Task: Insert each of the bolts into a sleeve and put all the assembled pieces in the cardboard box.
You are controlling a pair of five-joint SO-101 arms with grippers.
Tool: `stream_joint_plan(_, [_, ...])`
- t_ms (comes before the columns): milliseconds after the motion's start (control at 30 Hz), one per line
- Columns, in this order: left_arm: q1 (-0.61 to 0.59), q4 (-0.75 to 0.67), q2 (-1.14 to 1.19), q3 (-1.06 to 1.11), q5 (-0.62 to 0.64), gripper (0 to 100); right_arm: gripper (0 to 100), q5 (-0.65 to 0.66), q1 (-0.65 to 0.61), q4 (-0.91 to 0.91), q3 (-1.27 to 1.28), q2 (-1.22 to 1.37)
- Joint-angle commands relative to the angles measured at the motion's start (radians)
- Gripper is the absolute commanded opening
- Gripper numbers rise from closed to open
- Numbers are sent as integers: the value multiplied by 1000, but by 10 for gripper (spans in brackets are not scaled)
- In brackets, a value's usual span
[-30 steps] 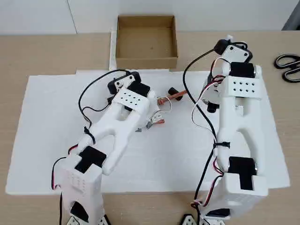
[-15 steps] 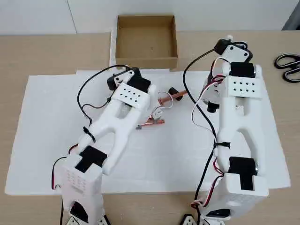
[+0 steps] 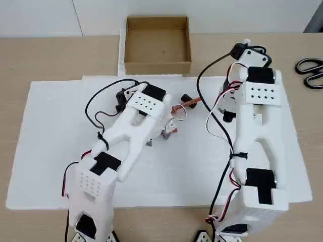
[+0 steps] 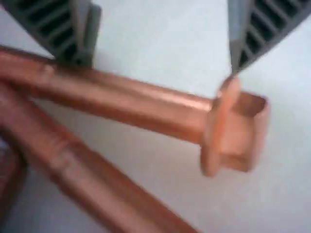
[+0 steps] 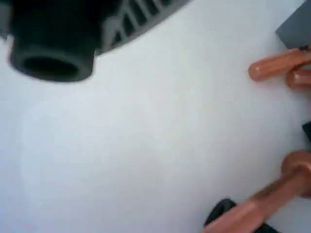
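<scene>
My left gripper (image 4: 160, 60) is open low over the white foam, its grey fingers (image 4: 73, 29) along one side of a copper bolt (image 4: 146, 104) that lies flat with its hex head (image 4: 233, 131) by one fingertip. A second bolt (image 4: 73, 179) crosses beneath it. In the high view that gripper (image 3: 169, 128) sits at the middle of the foam sheet (image 3: 55, 126). My right gripper (image 3: 228, 112) is shut on a black sleeve (image 5: 51, 46). Near it lies a bolt (image 3: 191, 103) across a loose black sleeve (image 3: 185, 98). The cardboard box (image 3: 158, 64) stands at the back.
Scissors (image 3: 310, 70) lie on the wooden table at the far right. The right wrist view catches bolt ends (image 5: 277, 65) and another bolt (image 5: 262, 199) across a black sleeve (image 5: 218, 213). Wide bare foam stretches left and in front of the arms.
The left arm has swung slightly right and come down over the bolts, its fingers now spread along one. The right arm has kept still.
</scene>
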Motion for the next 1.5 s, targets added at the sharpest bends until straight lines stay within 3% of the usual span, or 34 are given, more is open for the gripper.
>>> stream_joint_plan(0, [-12,11,-17,-77,9,182,4,8,7,8,-8,-61])
stream_joint_plan(333, [-9,80,-31,-119,5,184,4,8,7,2,-8,-61])
stream_joint_plan(1467, [-14,66,83,-179,32,184,4,8,-1,1,-14,-16])
